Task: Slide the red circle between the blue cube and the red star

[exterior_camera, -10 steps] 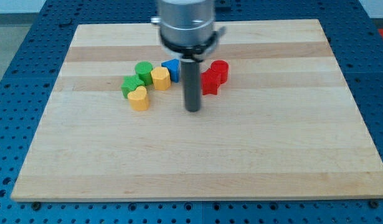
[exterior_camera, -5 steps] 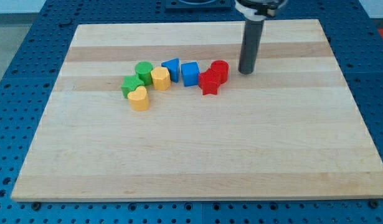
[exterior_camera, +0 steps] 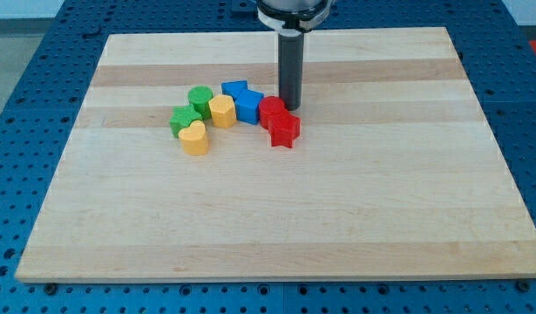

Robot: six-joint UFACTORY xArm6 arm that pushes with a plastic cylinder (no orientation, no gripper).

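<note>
The red circle (exterior_camera: 270,109) lies near the board's upper middle, touching the blue cube (exterior_camera: 248,106) on its left and the red star (exterior_camera: 284,129) just below and to its right. My tip (exterior_camera: 291,106) stands right beside the red circle, on its right, at its upper edge. The rod rises straight up out of the view's top.
A second blue block (exterior_camera: 234,90) sits above and left of the blue cube. To the left are a yellow block (exterior_camera: 222,111), a green circle (exterior_camera: 200,97), a green block (exterior_camera: 184,119) and a yellow heart (exterior_camera: 193,138). The wooden board (exterior_camera: 276,218) lies on a blue perforated table.
My tip moved left from the right of the red circle and pushed it left. The red circle, the blue cube, the other blue block and the red star all shifted left.
</note>
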